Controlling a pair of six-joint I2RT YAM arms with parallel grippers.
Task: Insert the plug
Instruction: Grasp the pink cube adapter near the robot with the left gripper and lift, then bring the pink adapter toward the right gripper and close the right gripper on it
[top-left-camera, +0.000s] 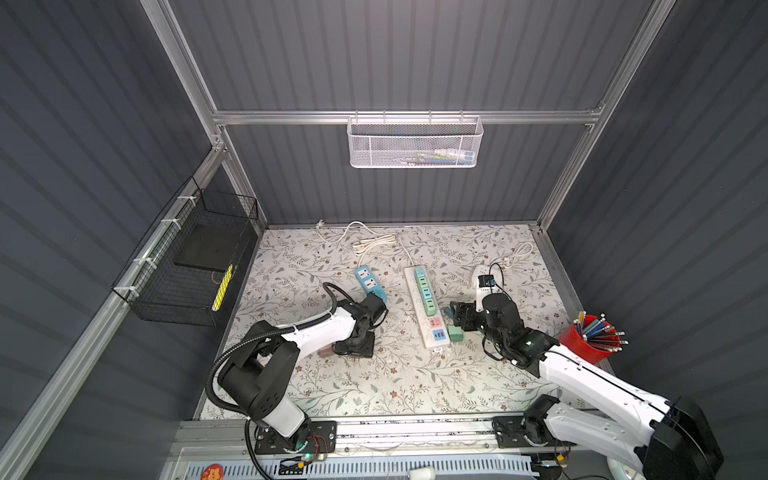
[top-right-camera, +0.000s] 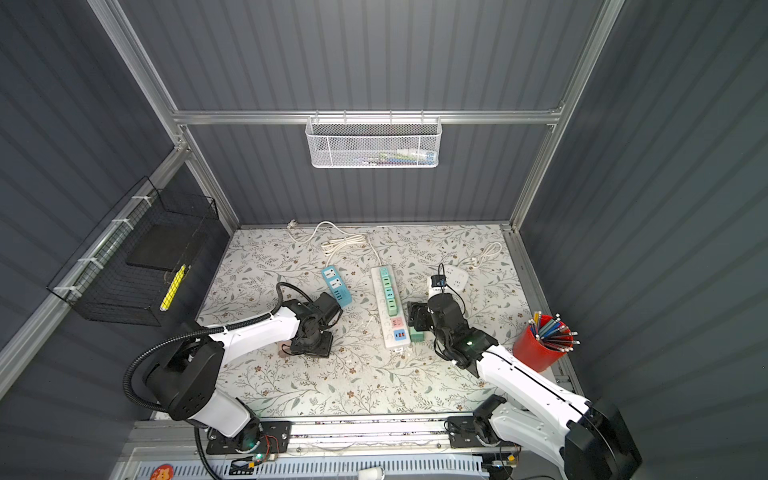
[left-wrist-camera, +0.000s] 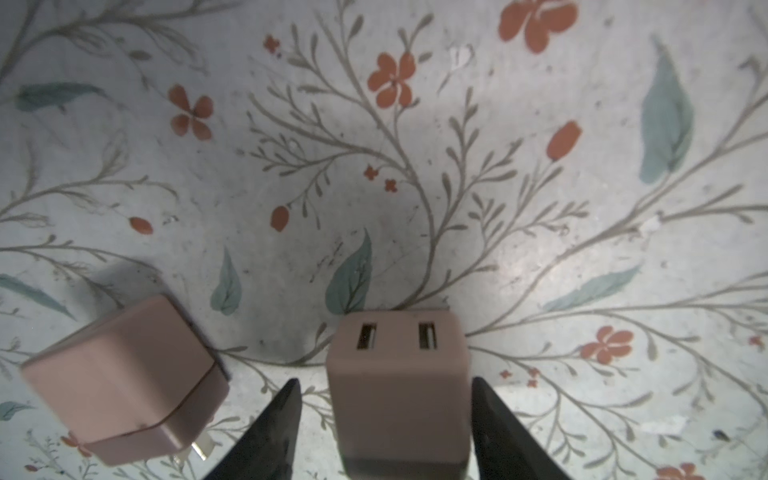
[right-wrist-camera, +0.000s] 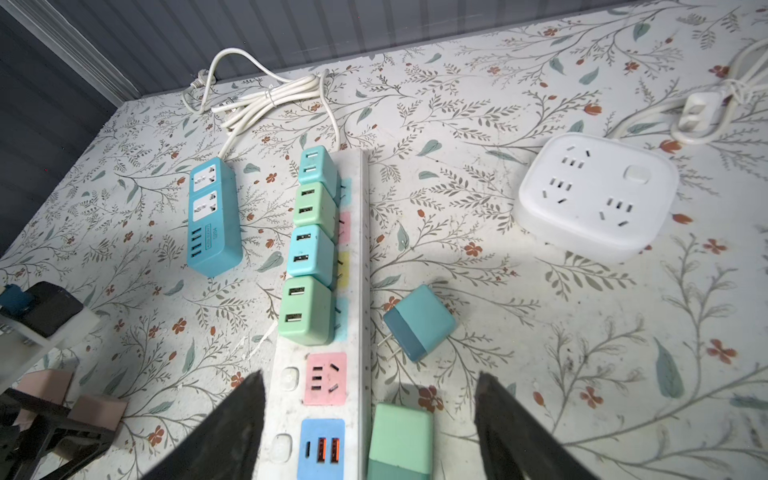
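A pink plug (left-wrist-camera: 397, 390) stands on the floral mat between the fingers of my left gripper (left-wrist-camera: 385, 380), its two USB slots facing away. One finger (left-wrist-camera: 486, 399) lies against its side and the other stands a small gap off, so the jaws are open. A second pink plug (left-wrist-camera: 124, 378) lies tipped beside it, prongs showing. In both top views that gripper (top-left-camera: 353, 347) points down left of the white power strip (top-left-camera: 426, 307). My right gripper (right-wrist-camera: 370, 375) hangs open over the strip's near end, above its free pink socket (right-wrist-camera: 325, 378) and a green plug (right-wrist-camera: 401, 444) lying alongside.
Several teal and green plugs (right-wrist-camera: 311, 245) fill the strip's far sockets; a teal plug (right-wrist-camera: 419, 322) lies loose beside it. A blue power strip (right-wrist-camera: 214, 216) and a white square socket block (right-wrist-camera: 594, 195) flank it. A red pen cup (top-left-camera: 590, 336) stands at right.
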